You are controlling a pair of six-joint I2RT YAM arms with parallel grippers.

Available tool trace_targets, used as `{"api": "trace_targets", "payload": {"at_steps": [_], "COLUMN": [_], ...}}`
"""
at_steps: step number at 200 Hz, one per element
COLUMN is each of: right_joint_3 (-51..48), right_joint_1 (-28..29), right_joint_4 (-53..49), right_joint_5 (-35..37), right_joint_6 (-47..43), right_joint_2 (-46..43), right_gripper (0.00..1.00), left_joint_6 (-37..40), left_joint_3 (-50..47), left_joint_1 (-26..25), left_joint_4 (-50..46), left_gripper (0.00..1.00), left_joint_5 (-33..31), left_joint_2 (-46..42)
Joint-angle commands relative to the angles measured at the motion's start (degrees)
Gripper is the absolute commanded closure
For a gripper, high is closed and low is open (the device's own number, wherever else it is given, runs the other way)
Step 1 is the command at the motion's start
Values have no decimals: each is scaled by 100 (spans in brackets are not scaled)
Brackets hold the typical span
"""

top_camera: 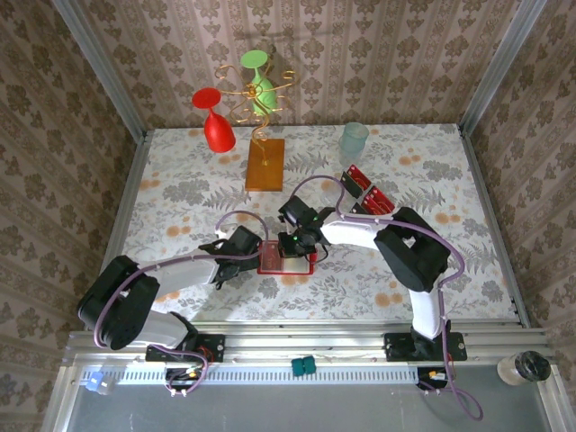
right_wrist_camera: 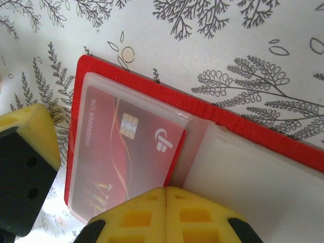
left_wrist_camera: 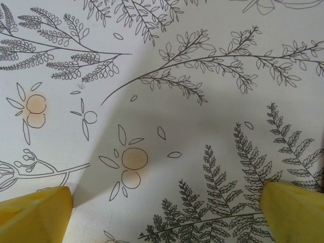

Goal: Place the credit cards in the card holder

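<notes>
Credit card (right_wrist_camera: 126, 152) lies tucked inside the clear left pocket of the open card holder (right_wrist_camera: 147, 87). The right gripper (right_wrist_camera: 166, 195) sits at that card's near edge, its 2 yellow fingers (right_wrist_camera: 136, 217) pressed together with something thin between them. Just beside it the left gripper (left_wrist_camera: 164, 210) hangs with its tips spread wide over bare flowered tablecloth (left_wrist_camera: 202, 126), and farther right, well apart from the holder, more red cards (top_camera: 367, 193) lie near a pale glass (top_camera: 354, 137).

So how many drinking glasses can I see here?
3: a red goblet and a green goblet by the gold wire rack, a pale teal glass right of them.
</notes>
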Motion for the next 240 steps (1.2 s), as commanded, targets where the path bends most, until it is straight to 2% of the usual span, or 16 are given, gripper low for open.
{"api": "trace_targets", "payload": {"at_steps": [1,49,69,102,153,205,222,240], "right_joint_3": [176,184,70,-404,-1355,-1731,-1774,-1808], "right_joint_1": [83,84,58,-20,-339,-562,-634,-726], "right_joint_4": [-218,-348,-394,-505,-666,-395,-285,-187], "right_joint_5": [-7,-51,-12,208,819,920,915,881], "right_joint_6": [-76,-127,-133,-136,-188,-259,-289,-316], "right_joint_2": [221,-74,-508,-1314,-2258,-2022,-1918,-1852], "right_gripper": [100,100,95,65,43,43,49,63], "left_joint_6": [14,-5,5,79,380,401,390,365], "left_joint_3": [-103,-79,-39,58,-113,-203,-255,-300], "left_joint_1": [-81,-108,-113,-120,-138,-154,-183,-213], "left_joint_4": [181,120,-21,-259,486,1156,1383,1605], "left_gripper": [3,3,3,3,0,0,0,0], "left_joint_5": [281,302,277,233,749,1141,1250,1355], "left_joint_2": [207,109,-121,-642,-1328,-1210,-1120,-1002]}}
